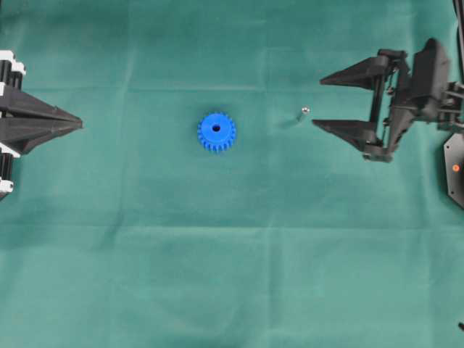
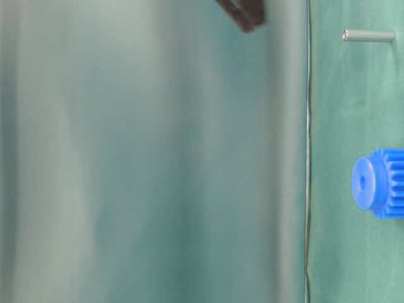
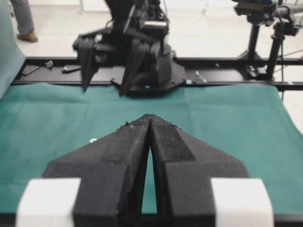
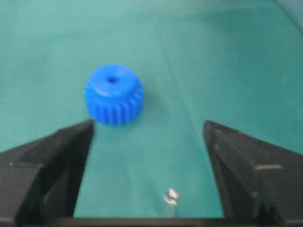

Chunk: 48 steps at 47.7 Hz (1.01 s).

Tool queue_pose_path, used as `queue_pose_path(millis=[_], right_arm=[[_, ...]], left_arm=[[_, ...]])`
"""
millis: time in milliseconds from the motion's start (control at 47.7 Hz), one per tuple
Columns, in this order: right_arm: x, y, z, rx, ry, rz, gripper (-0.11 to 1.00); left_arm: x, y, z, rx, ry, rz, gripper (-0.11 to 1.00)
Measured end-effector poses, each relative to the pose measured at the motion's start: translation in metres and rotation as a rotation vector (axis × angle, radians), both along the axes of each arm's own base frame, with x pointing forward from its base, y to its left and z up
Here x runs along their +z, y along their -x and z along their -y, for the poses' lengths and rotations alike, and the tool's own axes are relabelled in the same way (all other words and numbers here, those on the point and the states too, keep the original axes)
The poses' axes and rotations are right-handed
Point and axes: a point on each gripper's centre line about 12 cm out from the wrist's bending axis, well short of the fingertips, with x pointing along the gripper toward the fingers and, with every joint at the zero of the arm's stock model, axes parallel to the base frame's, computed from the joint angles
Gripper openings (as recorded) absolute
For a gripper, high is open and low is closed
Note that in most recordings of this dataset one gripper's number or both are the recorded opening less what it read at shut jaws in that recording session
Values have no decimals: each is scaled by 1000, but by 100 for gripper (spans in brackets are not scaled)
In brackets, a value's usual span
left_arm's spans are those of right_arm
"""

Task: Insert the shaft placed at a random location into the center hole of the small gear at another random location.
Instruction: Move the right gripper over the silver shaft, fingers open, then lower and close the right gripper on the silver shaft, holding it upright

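The small gear [image 1: 216,131] is bright blue and lies flat on the green cloth, with its dark center hole [image 1: 216,128] facing up. The shaft [image 1: 304,112] is a tiny silvery pin standing on end to the gear's right. My right gripper [image 1: 317,102] is open and empty, with its fingertips just right of the shaft. In the right wrist view the shaft [image 4: 171,195] sits between the open fingers [image 4: 71,156], and the gear [image 4: 113,93] lies beyond them. My left gripper [image 1: 78,125] is shut and empty at the far left. In its wrist view [image 3: 150,117] it hides the gear.
A black base plate [image 1: 454,170] with an orange dot sits at the right edge. In the left wrist view a black rail [image 3: 236,61] runs along the cloth's far edge behind the right arm [image 3: 128,47], and a camera stand [image 3: 255,42] rises beyond it.
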Motion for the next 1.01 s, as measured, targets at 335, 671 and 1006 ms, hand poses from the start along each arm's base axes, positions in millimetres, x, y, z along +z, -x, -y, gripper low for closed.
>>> queue_pose_path(millis=[335,671,1006], right_arm=[[-55,-8,16,-61,-28,-96,88],[-74,-12,18,-75,-43,-132,83],[-78,-14,18,-68,-44,-153,23]], left_arm=[[0,0,0,0,0,0,0],[-1,0,0,0,0,-5,0],[-1,0,0,2,0,-9,0]])
